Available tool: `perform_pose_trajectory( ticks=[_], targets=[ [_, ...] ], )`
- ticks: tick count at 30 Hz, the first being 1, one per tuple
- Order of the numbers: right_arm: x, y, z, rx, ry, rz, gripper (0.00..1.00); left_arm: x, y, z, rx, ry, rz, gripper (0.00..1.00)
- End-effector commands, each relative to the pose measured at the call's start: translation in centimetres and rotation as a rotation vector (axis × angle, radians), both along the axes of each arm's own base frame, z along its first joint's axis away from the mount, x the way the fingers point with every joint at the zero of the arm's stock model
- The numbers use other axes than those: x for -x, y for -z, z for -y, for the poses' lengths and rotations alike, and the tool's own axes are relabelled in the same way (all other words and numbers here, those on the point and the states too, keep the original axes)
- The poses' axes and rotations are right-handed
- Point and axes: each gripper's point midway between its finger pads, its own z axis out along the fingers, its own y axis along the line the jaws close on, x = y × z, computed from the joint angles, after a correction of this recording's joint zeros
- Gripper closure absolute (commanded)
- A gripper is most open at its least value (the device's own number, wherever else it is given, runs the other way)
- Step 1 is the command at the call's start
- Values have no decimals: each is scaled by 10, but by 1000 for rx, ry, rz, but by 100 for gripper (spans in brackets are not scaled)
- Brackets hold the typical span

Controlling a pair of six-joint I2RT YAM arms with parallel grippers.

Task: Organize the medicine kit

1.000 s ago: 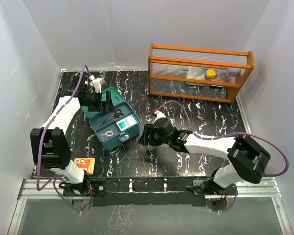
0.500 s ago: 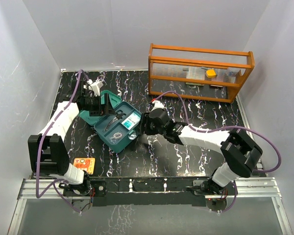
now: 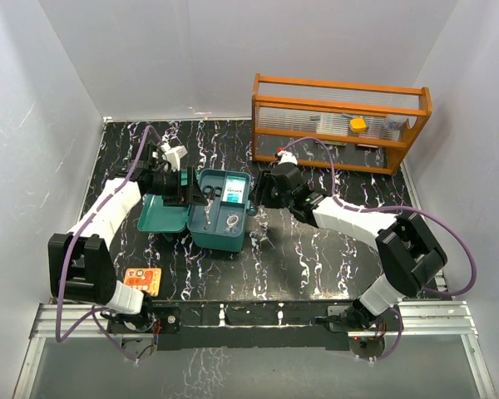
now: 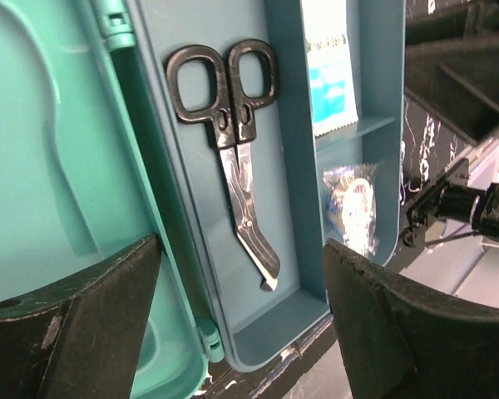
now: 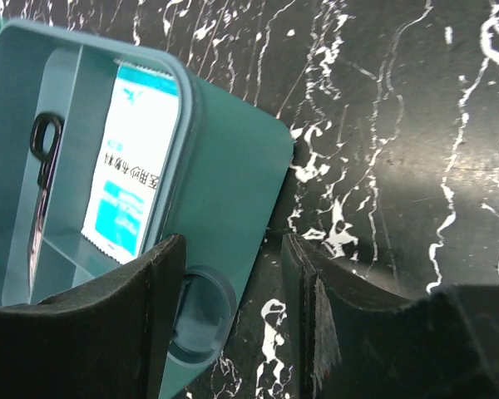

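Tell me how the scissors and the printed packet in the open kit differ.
The scissors are black-handled with metal blades; the packet is white with blue print. The scissors lie in the long compartment by the hinge; the packet in a shorter one alongside. Both lie flat in the medicine kit.

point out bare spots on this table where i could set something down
Most bare table is the near strip between the medicine kit and the table's near edge, right of the orange card. Another patch lies between the orange rack and the right arm. Crowded: the kit's sides, flanked by the left gripper and right gripper.
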Motion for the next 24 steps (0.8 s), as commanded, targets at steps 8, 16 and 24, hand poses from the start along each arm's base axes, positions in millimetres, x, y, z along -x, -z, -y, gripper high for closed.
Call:
perform_pose_trajectory(
  ticks=[8,16,24],
  targets=[
    [-15,-59,42,7,177,111,50,-17,-49,-25,-193,-133,172,9],
    [7,-63,50,-68,165,83,49,-54,-58,-102,-320,-498,280,1],
    [25,-60,44,-140,122,43,50,-63,-16,-148,-80,-677,128,5]
  ],
)
